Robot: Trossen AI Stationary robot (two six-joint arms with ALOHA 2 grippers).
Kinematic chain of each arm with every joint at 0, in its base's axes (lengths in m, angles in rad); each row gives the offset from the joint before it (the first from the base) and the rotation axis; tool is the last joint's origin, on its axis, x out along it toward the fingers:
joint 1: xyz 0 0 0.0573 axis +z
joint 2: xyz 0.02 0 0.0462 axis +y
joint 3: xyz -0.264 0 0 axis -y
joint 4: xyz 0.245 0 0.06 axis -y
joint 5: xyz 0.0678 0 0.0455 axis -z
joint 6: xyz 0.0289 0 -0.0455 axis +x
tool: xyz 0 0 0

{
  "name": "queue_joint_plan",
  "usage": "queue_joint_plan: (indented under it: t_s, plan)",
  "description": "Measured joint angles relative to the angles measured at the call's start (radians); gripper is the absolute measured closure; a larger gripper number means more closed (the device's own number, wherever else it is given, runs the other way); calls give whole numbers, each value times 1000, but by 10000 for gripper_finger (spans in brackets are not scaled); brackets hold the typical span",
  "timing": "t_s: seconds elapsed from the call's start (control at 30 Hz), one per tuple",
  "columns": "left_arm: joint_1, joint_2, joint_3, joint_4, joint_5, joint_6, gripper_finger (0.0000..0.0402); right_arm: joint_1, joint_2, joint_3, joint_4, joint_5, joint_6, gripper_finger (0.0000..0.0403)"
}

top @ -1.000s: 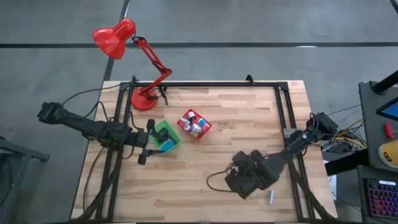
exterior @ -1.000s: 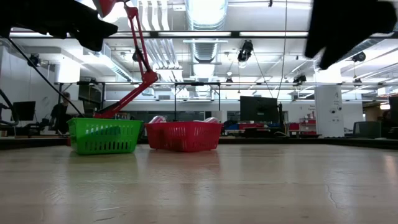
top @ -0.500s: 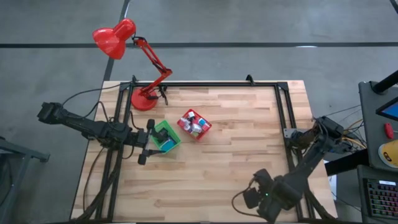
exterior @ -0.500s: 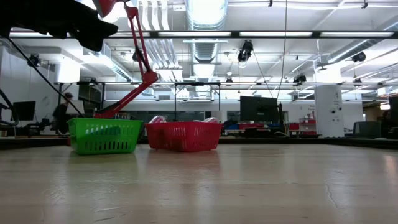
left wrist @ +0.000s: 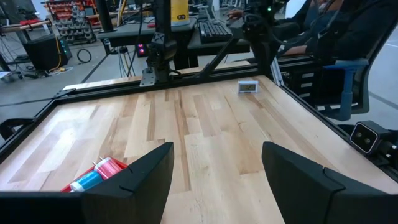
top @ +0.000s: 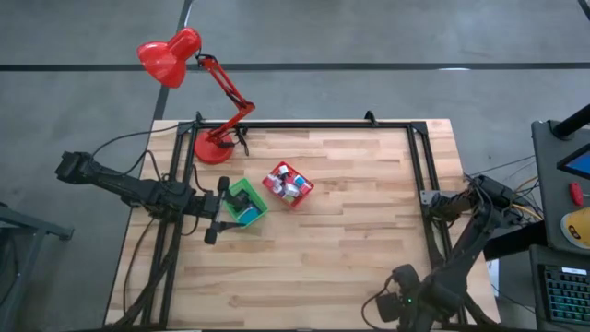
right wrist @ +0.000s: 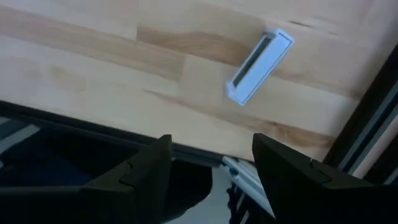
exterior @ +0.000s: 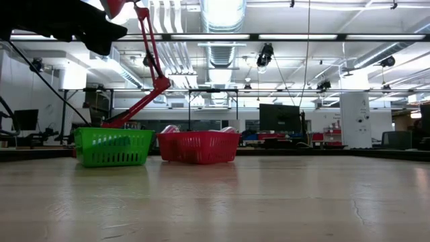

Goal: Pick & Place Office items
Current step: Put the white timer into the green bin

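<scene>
I read the right gripper (right wrist: 208, 180) as open and empty, its fingers spread over the table's near edge at about 5 o'clock from the table's middle. A small white stick (right wrist: 258, 66) lies just past it on the wood, close to the black frame rail. My worry: that piece sits near the rim and the rail, so a skewed descent could nudge it off the table or jam a finger on the rail.

The left gripper (left wrist: 214, 180) is open too, holding nothing, parked just beside the green bin (top: 247, 200) at about 9 o'clock. If it moves carelessly it may shove that bin.

The remaining office items (top: 289, 183) I can see are heaped in the red bin (top: 305, 195), apart from a teal one in the green bin just beside it.

The table (top: 350, 231) is pale butcher-block in a black frame, with a red lamp (top: 171, 57) at 11 o'clock. Beyond it is a lit workshop with monitors and racks.
</scene>
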Motion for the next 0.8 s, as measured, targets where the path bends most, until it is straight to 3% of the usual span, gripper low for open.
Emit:
queue_joint_plan:
  t_s: [0.8]
  plan:
    - [0,0,0,0,0,0,152,23,239,-16,-53,6,18,184]
